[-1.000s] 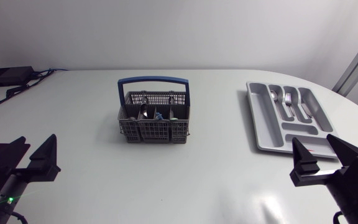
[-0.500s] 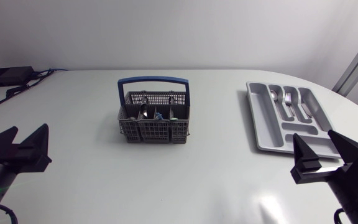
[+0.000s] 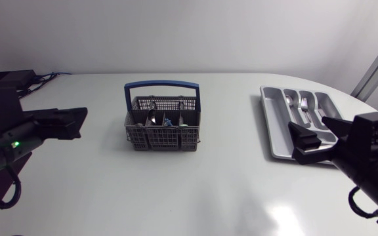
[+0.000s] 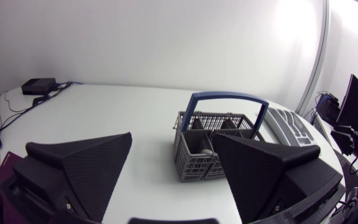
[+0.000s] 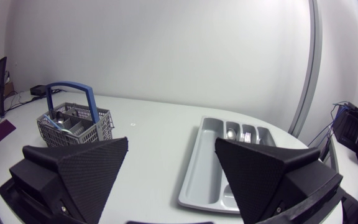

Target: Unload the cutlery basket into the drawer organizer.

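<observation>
Cutlery basket (image 3: 163, 124) is sitting mid-way across the table (image 3: 195, 190), well apart from the drawer organizer (image 3: 277, 128) lying by the right edge. The left gripper (image 4: 171, 138) and right gripper (image 5: 171, 142) are hovering wide open, holding nothing.

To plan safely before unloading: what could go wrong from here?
The blue handle arches over the cutlery basket; a gripper coming from above may catch it. The basket stands free, so pulling cutlery out could tip it. The right gripper is near the drawer organizer and might nudge it.
</observation>
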`<move>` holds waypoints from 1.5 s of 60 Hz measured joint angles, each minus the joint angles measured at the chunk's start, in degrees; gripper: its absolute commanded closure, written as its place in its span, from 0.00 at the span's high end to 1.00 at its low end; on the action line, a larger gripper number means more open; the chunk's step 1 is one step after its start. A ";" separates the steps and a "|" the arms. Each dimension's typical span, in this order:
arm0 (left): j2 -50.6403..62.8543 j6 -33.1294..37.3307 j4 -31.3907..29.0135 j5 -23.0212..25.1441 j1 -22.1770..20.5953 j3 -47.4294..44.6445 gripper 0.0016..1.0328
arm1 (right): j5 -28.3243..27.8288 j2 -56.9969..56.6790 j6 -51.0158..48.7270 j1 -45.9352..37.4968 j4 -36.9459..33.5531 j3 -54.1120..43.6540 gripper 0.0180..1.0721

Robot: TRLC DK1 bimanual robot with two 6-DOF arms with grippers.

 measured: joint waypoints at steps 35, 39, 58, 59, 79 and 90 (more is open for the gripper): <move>40.24 8.83 -19.63 7.15 -1.97 28.00 0.90 | -9.64 32.00 1.22 6.32 -24.26 26.56 0.96; 42.16 9.68 -18.21 7.82 -2.80 29.07 0.89 | -10.47 34.86 -0.04 7.39 -26.38 29.00 0.96; 45.88 10.25 -6.05 8.07 -6.97 29.48 0.81 | -10.75 42.53 -1.86 10.64 -27.39 34.32 0.96; 45.88 10.27 -5.51 8.07 -7.17 29.48 0.78 | -10.73 42.88 -1.86 10.73 -27.36 34.49 0.96; 52.33 11.13 -1.09 8.02 -9.22 29.59 0.58 | -10.75 48.28 -1.88 12.02 -27.34 37.22 0.96; 54.45 12.24 -0.81 7.56 -9.35 30.12 0.46 | -10.78 48.70 -2.73 12.24 -27.32 37.38 0.96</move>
